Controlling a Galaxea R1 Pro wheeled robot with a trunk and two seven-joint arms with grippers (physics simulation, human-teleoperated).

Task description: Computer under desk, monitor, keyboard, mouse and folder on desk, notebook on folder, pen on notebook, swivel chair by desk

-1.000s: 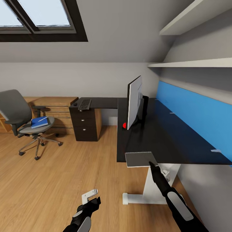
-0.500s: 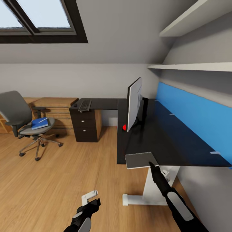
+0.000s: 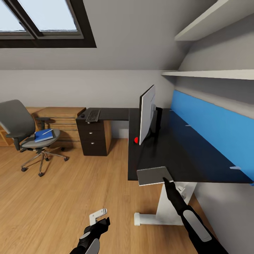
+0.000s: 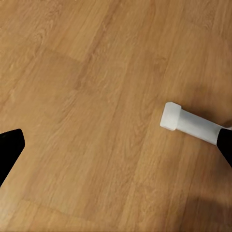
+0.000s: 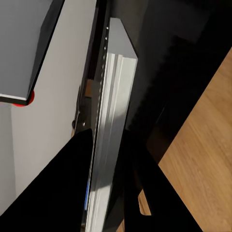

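Right hand (image 3: 164,179) pinches a thin grey slab (image 3: 153,175) at the worktop (image 3: 169,151) corner; left hand (image 3: 98,217) hangs open over the floor (image 3: 70,197). Blue folder (image 3: 43,135) lies on my chair (image 3: 24,130).

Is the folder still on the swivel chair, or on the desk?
On the chair. The blue folder lies flat on the swivel chair's seat, well away from the desk.

The swivel chair (image 3: 24,132) sits slightly lower in the head view — the camera tilted, nothing else moved.
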